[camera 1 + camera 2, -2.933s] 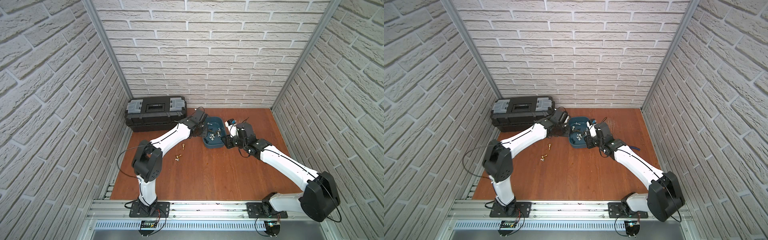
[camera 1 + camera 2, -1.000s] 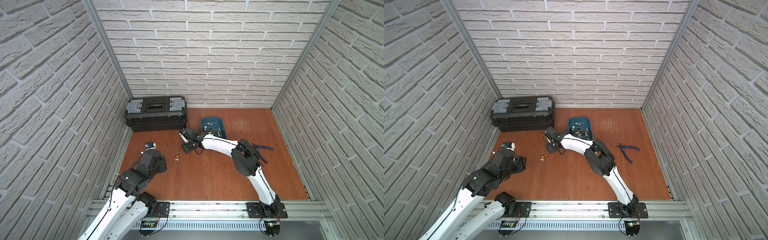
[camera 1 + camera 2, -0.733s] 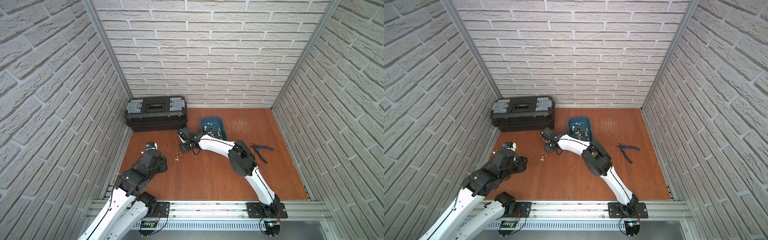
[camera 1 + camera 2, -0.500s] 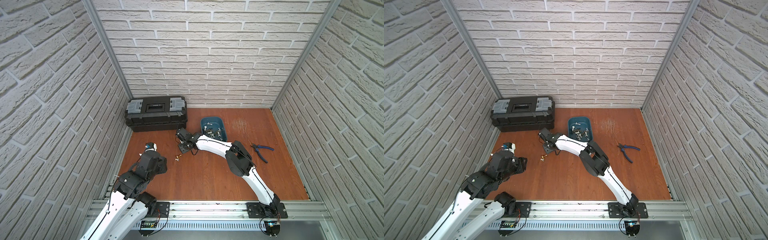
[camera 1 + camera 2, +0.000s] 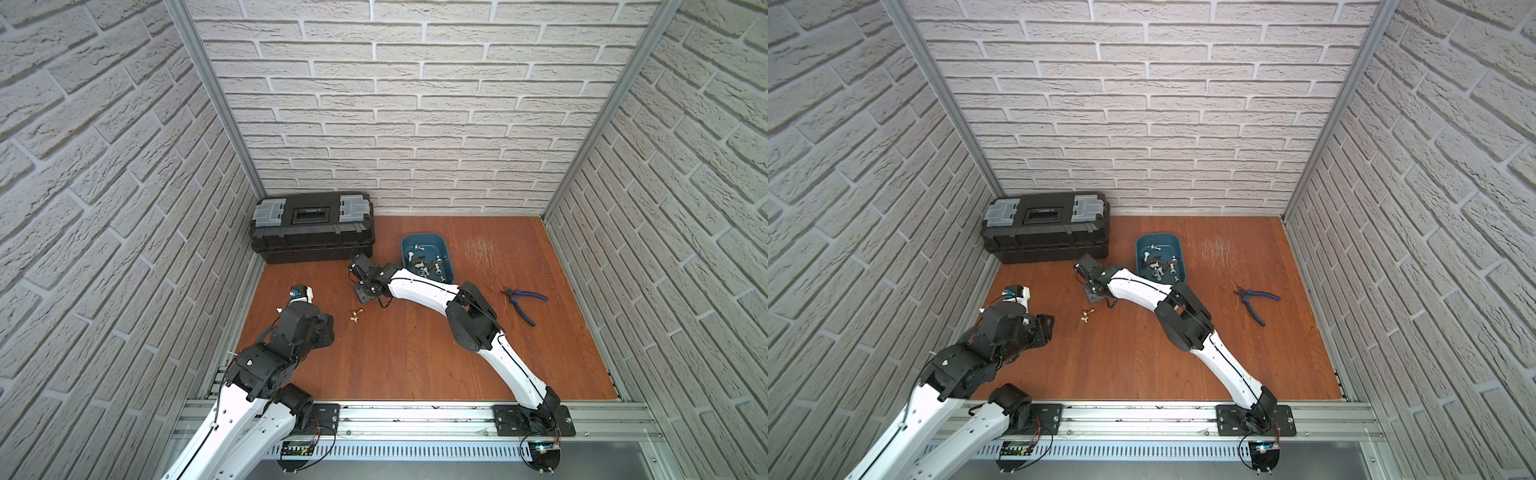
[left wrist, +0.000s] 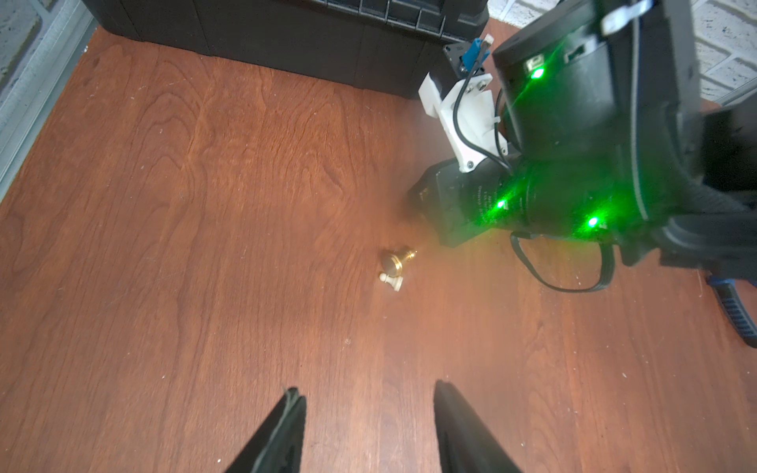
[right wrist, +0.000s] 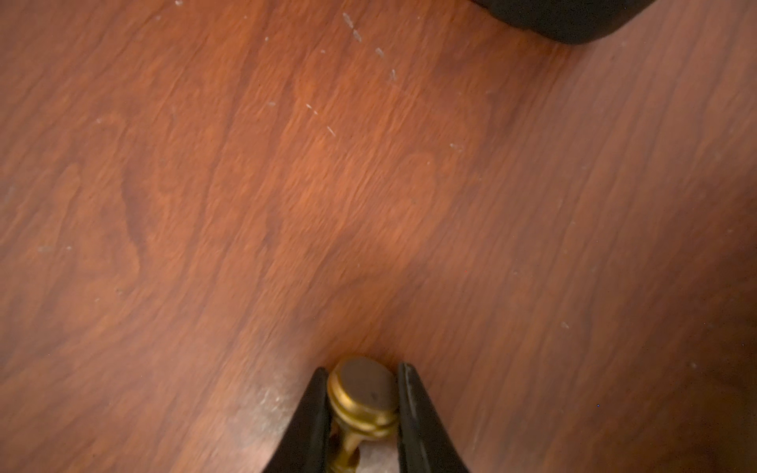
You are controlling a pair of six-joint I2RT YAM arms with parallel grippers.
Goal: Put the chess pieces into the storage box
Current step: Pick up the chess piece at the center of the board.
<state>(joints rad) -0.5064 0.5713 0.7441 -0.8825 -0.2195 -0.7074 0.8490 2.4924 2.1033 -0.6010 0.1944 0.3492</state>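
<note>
Pick-up step: grips gold chess piece (image 7: 362,399) by its base in right jaws, with left jaws parted, empty; next calls for lifting it to teal storage box (image 5: 423,235).

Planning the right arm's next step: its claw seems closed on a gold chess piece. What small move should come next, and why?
Probably lift the right claw straight up: its fingers clamp the base of the gold chess piece from both sides, so it looks gripped; the storage box is nearby.
</note>
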